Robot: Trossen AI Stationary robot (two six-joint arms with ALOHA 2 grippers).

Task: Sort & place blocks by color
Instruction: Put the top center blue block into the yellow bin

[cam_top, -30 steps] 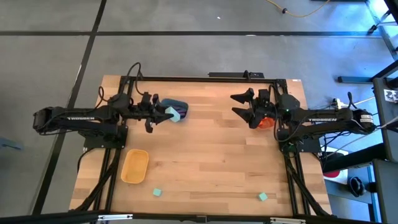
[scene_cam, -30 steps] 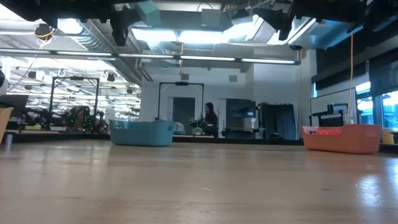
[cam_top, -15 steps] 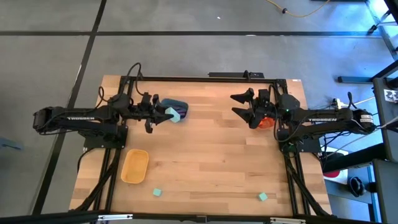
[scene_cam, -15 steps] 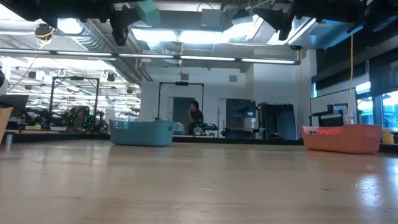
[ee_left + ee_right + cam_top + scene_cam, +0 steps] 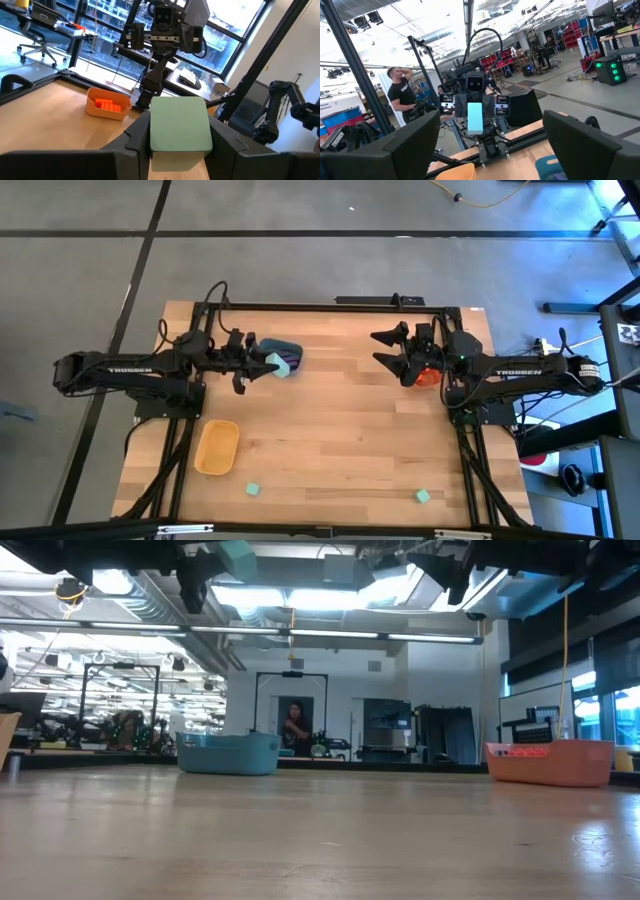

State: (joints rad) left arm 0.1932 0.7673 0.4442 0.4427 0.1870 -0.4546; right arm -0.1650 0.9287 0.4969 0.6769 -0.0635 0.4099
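Left gripper [image 5: 262, 366]: raised level beside the blue tub [image 5: 284, 356] near the table's [image 5: 340, 430] far edge, clamping a mint block [image 5: 180, 127], smooth, square-faced plastic.
Right gripper [image 5: 385, 348]: raised level near the far right corner, fingers spread wide, empty.
Orange tub [image 5: 429, 375]: under the right wrist, holding orange bricks [image 5: 106, 104].
Loose mint blocks: two [image 5: 253, 490] [image 5: 423, 497] by the near edge.
Yellow tub [image 5: 217, 447]: rounded, near left.

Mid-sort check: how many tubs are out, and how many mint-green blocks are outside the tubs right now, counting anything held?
Tubs: 3: blue tub, yellow tub, orange tub
Mint-green blocks: 3: held block in the left gripper, left loose block, right loose block
Total: 6
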